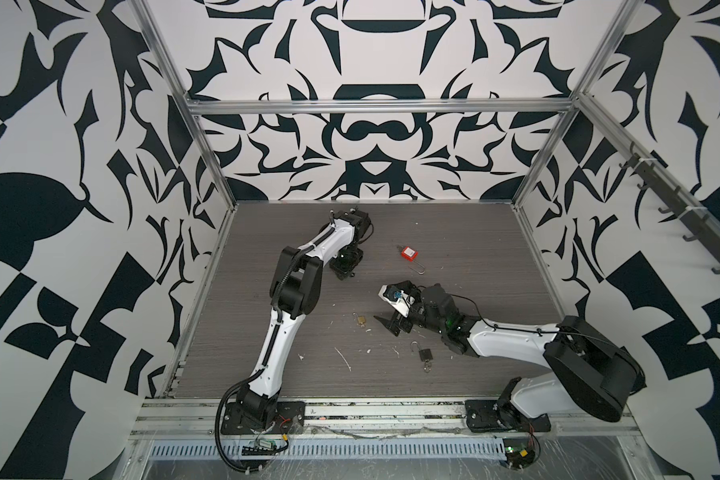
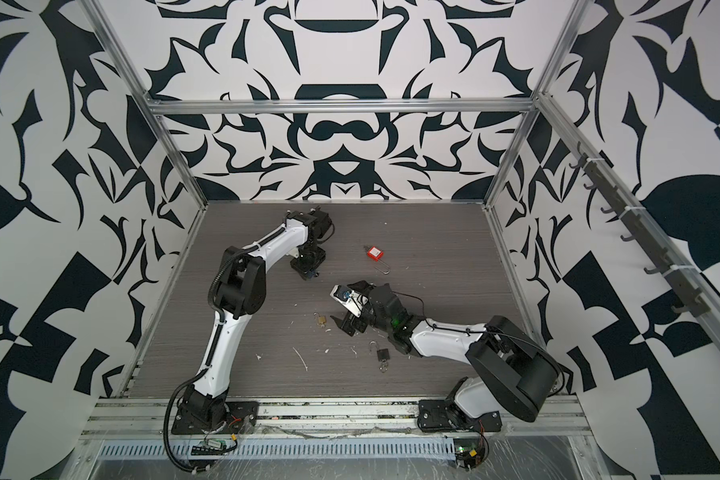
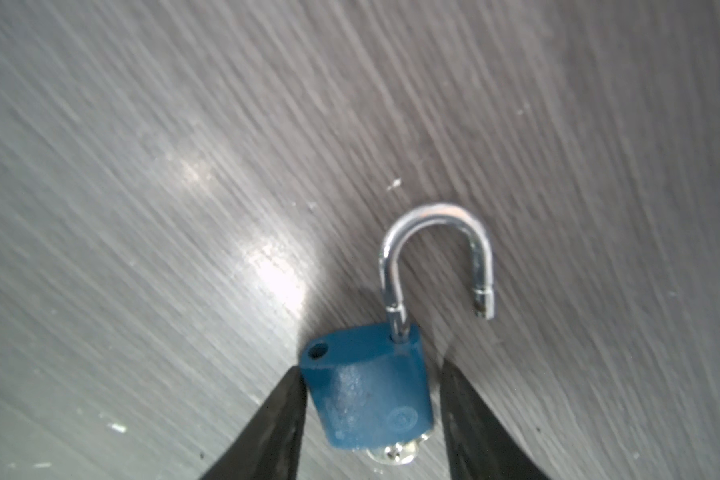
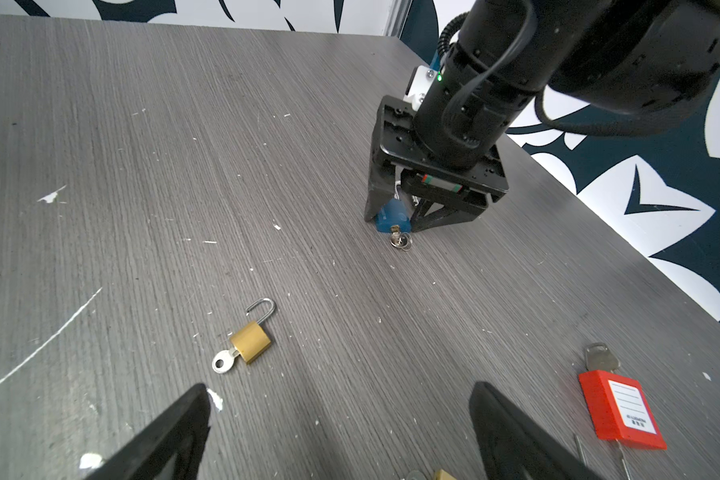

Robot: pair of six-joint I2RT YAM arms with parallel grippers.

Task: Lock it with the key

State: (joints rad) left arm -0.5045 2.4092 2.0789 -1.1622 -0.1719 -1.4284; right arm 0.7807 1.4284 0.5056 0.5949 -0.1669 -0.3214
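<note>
1. Blue padlock [image 3: 371,395] sits just left of the middle of the bench [image 1: 474,249], under the left arm's wrist. Whether it lies flat or is tipped onto its key, I cannot tell.
2. The left fingers [image 3: 275,428] straddle its body. One touches a side and the other stands a sliver apart, so the body is flanked but not yet clamped.
3. The right fingers [image 4: 171,436] are spread wide and hold nothing. They hang over mid-bench, well apart from the padlock.
4. The shackle [image 3: 437,212] is raised and swung away from its hole [image 3: 317,353]. The key [image 3: 395,453] sits in the bottom of the body, with a small ring on it.
5. It will probably handle as a small, rigid metal block, light overall but dense for its size. The painted sides look smooth and may slip under a light pinch.
6. The shackle likely pivots freely on its long leg, so it makes a poor handle.
7. The best hold is across the two flat sides of the body, low enough to leave both the shackle and the key clear for the other arm.
8. A lopsided squeeze could spin the body or skid it along the bench.
9. The brass padlock [image 4: 250,343] and the red padlock [image 4: 620,411] lie elsewhere, clear of this grasp.
</note>
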